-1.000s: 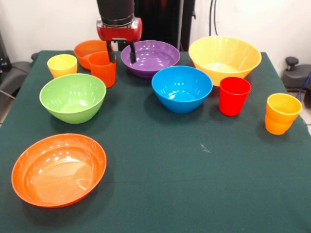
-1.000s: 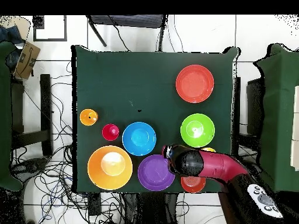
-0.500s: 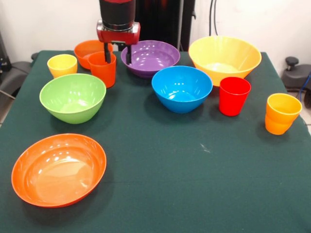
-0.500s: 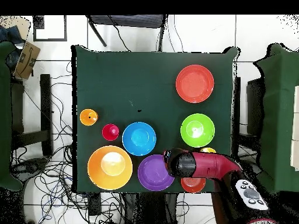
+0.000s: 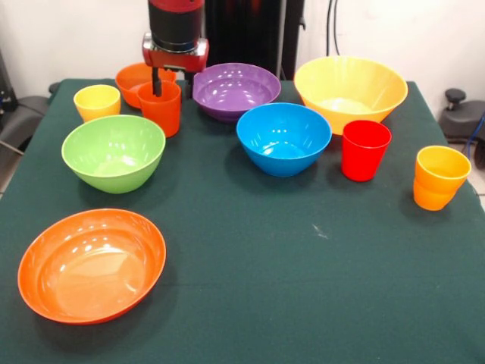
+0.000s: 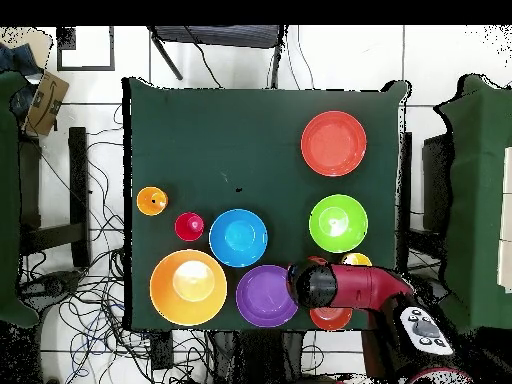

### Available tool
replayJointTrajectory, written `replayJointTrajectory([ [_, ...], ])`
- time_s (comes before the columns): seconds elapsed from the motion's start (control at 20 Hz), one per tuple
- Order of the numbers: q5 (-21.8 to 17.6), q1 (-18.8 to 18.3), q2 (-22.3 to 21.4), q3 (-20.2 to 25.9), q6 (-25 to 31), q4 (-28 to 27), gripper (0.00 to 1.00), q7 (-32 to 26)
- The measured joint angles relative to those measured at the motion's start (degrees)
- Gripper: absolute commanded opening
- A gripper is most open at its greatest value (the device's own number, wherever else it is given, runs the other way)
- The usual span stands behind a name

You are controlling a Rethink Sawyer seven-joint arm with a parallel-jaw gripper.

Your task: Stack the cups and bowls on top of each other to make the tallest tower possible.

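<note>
Front view: your jaws (image 5: 173, 82) hang spread astride the upright glossy orange plastic cup's (image 5: 161, 108) rim, directly below.

Place: it looked like a robotics lab.
Evidence: loose cables (image 6: 95, 290) sprawled over a white tiled floor (image 6: 330, 60) around the green-clothed table (image 6: 250, 140); a pedestal-mounted robot arm (image 6: 355, 288) stood there.

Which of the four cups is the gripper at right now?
The orange cup, standing between the small deep orange bowl and the green bowl. The gripper straddles its rim, one finger inside. The yellow, red and yellow-orange cups stand clear.
</note>
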Motion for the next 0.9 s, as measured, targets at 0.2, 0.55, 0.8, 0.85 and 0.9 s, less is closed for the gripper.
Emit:
replayJointTrajectory([
  [0.2,0.0,0.0,1.0,-0.6,0.0,-0.1,1.0,0.0],
  [0.55,0.0,0.0,3.6,-1.3,0.0,-0.2,1.0,0.0],
  [0.8,-0.5,0.2,5.5,-2.5,-0.9,-1.1,1.0,0.0],
  [0.85,-0.6,0.3,5.8,-2.7,-1.3,-1.3,1.0,0.0],
  [0.9,-0.8,0.5,6.3,-3.2,-1.9,-1.4,1.0,0.0],
])
